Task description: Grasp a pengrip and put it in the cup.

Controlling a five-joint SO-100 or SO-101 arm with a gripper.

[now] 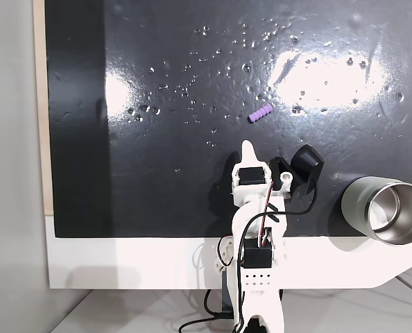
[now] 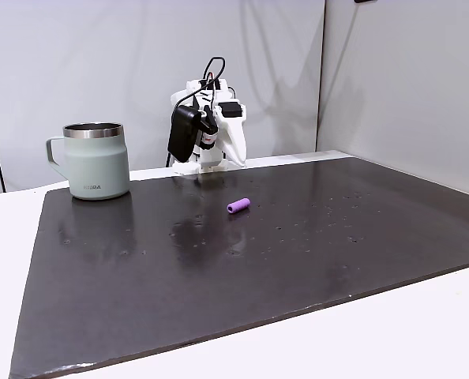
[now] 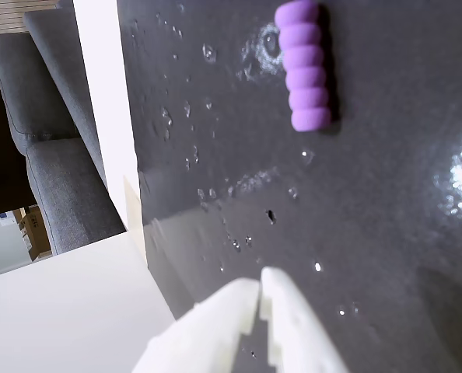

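Pincer (image 3: 260, 281) closed & empty, tips touching in wrist view, hovering over the black mat (image 1: 157, 173) w/ the pengrip (image 3: 305, 66) lying apart ahead of it. In a fixed view the pengrip (image 1: 261, 114) sits on the mat just beyond the pincer (image 1: 247, 147), not touching. Cup (image 1: 386, 211) stands upright at the mat's edge, right of the arm in that view, well apart from the pengrip (image 2: 238, 206); cup (image 2: 96, 160) left in a fixed view, handle facing left.
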